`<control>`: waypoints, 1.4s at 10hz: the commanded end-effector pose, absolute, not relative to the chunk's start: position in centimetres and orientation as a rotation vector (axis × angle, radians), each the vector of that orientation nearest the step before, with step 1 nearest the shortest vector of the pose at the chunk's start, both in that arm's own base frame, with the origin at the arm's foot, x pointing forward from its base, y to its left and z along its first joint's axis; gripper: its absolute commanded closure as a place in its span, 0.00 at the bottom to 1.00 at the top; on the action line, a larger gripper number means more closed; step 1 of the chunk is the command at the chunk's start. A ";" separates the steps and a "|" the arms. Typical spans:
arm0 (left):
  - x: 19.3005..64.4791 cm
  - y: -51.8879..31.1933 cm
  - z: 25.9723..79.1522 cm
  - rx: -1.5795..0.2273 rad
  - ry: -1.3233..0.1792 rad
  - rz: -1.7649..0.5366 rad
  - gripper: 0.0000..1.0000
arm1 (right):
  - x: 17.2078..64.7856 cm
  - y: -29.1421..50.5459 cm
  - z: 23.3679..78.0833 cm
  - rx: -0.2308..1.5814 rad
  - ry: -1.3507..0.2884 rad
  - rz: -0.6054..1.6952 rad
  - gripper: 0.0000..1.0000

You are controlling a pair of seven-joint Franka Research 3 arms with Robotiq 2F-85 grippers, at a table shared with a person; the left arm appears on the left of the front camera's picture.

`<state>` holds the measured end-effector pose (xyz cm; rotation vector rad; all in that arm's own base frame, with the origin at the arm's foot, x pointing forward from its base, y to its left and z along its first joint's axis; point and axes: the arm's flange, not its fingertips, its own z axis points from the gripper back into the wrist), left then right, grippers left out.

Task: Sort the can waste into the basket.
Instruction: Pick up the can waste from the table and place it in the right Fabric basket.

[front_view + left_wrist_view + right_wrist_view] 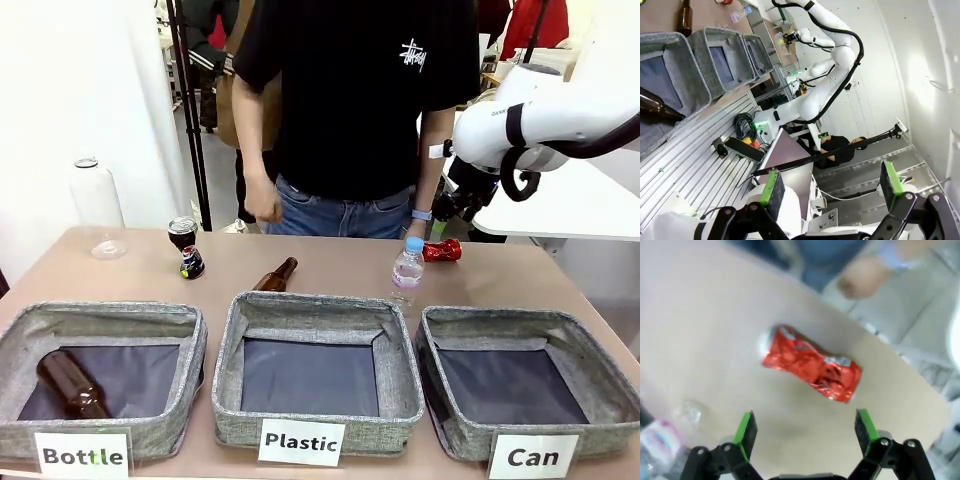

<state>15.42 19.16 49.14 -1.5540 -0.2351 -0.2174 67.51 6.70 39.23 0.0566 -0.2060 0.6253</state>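
Note:
A crushed shiny red can (441, 250) lies on its side at the far right of the table, behind the grey basket labelled "Can" (500, 318). My right gripper (442, 212) hangs just above it. In the right wrist view the red can (810, 365) lies a little beyond my right gripper (806, 427), which is open and holds nothing. A dark can with blue, red and white marks (187, 250) stands at the far left of the table. My left gripper (831, 185) is open and empty, off to the side of the table.
Grey baskets labelled "Plastic" (310, 305) and "Bottle" (100, 312) stand left of the Can basket; a brown bottle (72, 385) lies in the latter. Another brown bottle (276, 275) and a clear plastic bottle (407, 270) are on the table. A person's hand (417, 228) hangs near the red can.

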 end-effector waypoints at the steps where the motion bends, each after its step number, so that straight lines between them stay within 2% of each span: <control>1: 17.5 15.9 48.1 -1.679 -0.153 -0.249 0.00 | 68.2 5.5 39.5 0.091 -0.202 1.012 0.00; 2: 19.5 12.6 46.9 -1.735 -0.058 -0.299 0.00 | 68.7 5.1 39.5 0.092 -0.203 1.156 0.00; 4: 21.4 7.9 44.5 -1.729 0.088 -0.306 0.00 | 70.0 4.6 38.7 0.060 -0.123 1.412 0.00; 5: 21.9 6.9 43.5 -1.750 0.150 -0.295 0.00 | 70.8 4.5 37.8 0.019 -0.113 1.612 0.00; 6: 21.9 6.2 42.8 -1.766 0.158 -0.287 0.00 | 71.6 4.4 37.0 -0.004 -0.159 1.825 0.00; 7: 22.1 5.7 42.1 -1.755 0.174 -0.278 0.00 | 72.4 4.8 36.6 0.020 -0.208 1.923 0.00; 8: 22.4 5.4 40.8 -1.688 0.195 -0.240 0.00 | 73.2 4.9 36.2 0.045 -0.217 1.944 0.00; 9: 22.8 5.0 39.2 -1.550 0.200 -0.167 0.00 | 73.9 4.9 35.9 0.046 -0.241 1.859 0.00; 10: 23.6 5.4 37.7 -1.519 0.210 -0.119 0.00 | 73.9 4.9 35.9 0.034 -0.242 1.678 0.00; 11: 24.5 6.9 40.8 -1.664 0.212 -0.211 0.00 | 72.4 5.2 35.5 0.013 -0.177 1.898 0.00; 14: 24.5 6.9 40.8 -1.664 0.212 -0.211 0.00 | 73.0 5.7 34.6 -0.031 -0.180 1.729 0.00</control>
